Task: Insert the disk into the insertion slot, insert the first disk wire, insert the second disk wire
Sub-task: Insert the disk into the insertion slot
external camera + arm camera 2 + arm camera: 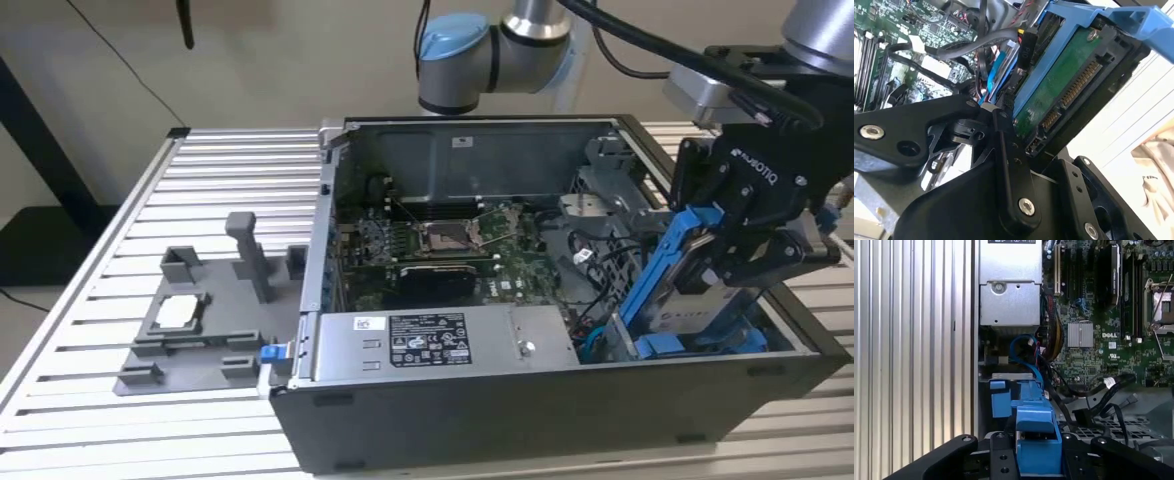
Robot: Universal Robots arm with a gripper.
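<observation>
Insertion looked well under way: the gripper (731, 265), fingers clamped on the disk (663, 272), held it steeply tilted in the case (534, 420) at the exterior view's right, connectors bare of wires.

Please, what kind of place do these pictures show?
Probably a robotics lab bench for computer assembly tests: an open computer case sits on a slatted metal table, the gripper holds the disk there, and a grey fixture stands beside it.
</observation>
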